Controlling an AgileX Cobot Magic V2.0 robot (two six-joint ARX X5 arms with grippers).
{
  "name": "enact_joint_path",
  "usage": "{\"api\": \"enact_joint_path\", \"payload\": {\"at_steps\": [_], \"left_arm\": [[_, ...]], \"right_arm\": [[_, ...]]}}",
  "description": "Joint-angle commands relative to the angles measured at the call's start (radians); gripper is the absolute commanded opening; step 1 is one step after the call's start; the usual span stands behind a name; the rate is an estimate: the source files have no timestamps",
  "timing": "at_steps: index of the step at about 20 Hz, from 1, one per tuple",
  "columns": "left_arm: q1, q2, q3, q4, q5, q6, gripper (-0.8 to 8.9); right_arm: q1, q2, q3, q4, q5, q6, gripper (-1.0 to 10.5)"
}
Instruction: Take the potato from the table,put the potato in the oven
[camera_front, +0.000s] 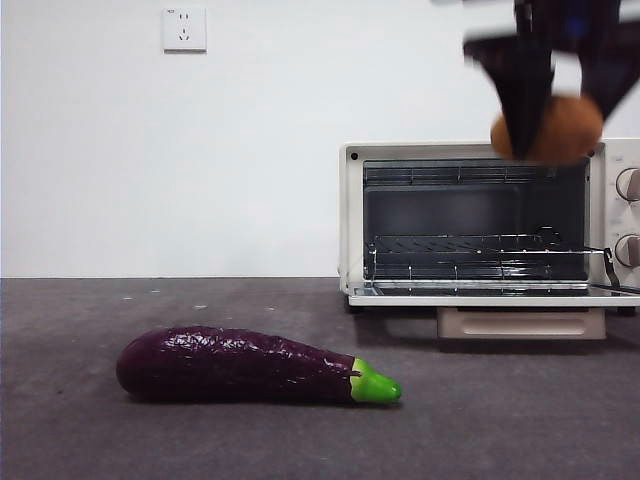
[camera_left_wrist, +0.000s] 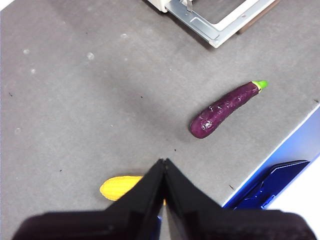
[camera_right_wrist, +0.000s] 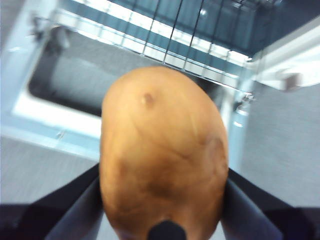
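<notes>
Jaws of the right gripper (camera_front: 545, 125) clenched on the potato (camera_right_wrist: 162, 150) — lifted clear of the table (camera_front: 200, 440), hanging above the open oven (camera_front: 475, 225). Pickup done; placing inside remains. Left gripper (camera_left_wrist: 164, 175) closed, idle.

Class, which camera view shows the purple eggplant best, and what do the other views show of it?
The front view: the eggplant lies near and large on the table, side-on, green tip toward the oven. The left wrist view shows it whole but smaller. The right wrist view misses it; the potato fills it.
</notes>
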Motion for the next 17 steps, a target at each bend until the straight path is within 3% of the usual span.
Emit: {"api": "enact_joint_path", "payload": {"at_steps": [1, 3, 8, 17], "left_arm": [[0.003, -0.004, -0.004, 0.005, -0.002, 0.002, -0.05], [0.003, -0.004, -0.004, 0.005, -0.002, 0.0, -0.05], [0.003, -0.001, -0.004, 0.005, -0.002, 0.0, -0.05], [0.003, -0.001, -0.004, 0.005, -0.002, 0.003, -0.05]], "right_arm": [[-0.039, 0.022, -0.096, 0.16, -0.048, -0.01, 0.3], [-0.07, 0.031, -0.138, 0.282, -0.093, 0.014, 0.3], [-0.106, 0.047, -0.142, 0.49, -0.106, 0.013, 0.3], [-0.119, 0.169, -0.141, 0.608, -0.125, 0.035, 0.3]]}}
